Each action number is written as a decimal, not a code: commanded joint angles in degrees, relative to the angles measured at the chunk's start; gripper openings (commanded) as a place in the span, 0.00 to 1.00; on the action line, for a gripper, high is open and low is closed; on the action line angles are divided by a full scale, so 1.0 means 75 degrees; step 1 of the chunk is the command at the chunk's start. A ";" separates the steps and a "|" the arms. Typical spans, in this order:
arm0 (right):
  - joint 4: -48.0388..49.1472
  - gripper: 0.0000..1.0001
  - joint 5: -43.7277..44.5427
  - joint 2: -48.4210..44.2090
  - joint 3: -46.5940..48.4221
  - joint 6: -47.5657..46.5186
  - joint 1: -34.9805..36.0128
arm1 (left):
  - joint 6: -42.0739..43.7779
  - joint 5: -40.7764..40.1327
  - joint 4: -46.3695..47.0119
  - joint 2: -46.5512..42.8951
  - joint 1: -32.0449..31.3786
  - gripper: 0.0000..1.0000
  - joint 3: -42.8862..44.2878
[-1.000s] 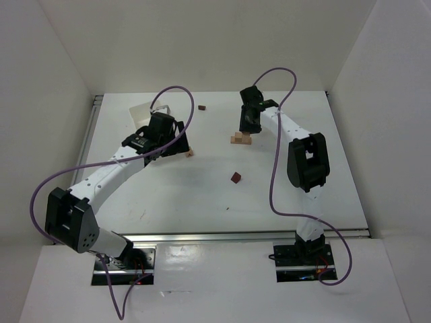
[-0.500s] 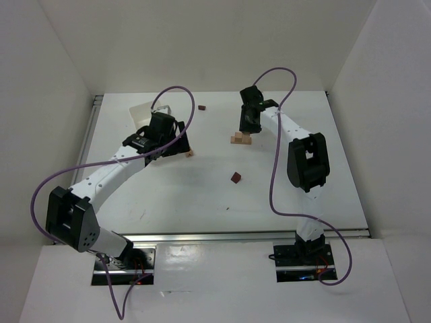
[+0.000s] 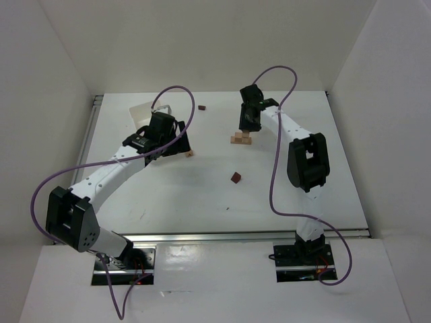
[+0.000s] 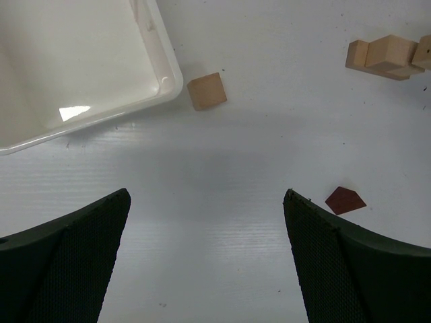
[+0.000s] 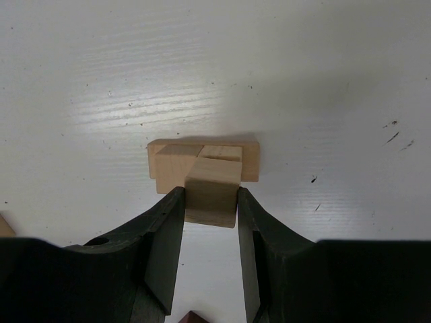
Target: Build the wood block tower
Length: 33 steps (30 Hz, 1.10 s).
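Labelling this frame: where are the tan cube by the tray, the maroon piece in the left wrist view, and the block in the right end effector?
loose tan cube [image 4: 206, 91], left wrist view, top face centre.
maroon piece [image 4: 345, 200], left wrist view, top face centre.
held tan block [image 5: 211, 192], right wrist view, top face.

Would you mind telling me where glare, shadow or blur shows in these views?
Left wrist: glare sits on the white tray floor, and a soft shadow crosses the table ahead of the left hand. Right wrist: the tan block in the right hand is sharp, with a faint shadow behind the tower. Top external: even light, the loose maroon block too small for detail.
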 commanded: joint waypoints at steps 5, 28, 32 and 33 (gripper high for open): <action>0.0142 0.25 0.0009 -0.0309 0.0373 0.0038 -0.0034 | 0.0192 0.0086 0.0206 0.0025 0.0034 1.00 0.0307; 0.0142 0.32 0.0138 -0.0074 0.0234 0.0108 -0.0034 | 0.0274 0.0086 0.0206 0.0025 0.0034 1.00 0.0307; 0.0328 0.32 0.0138 -0.0156 0.0093 0.0108 -0.0034 | 0.0274 0.0086 0.0206 0.0025 0.0034 1.00 0.0307; 0.0422 0.32 0.0138 -0.0226 0.0092 0.0027 -0.0034 | 0.0274 0.0086 0.0206 0.0025 0.0034 1.00 0.0307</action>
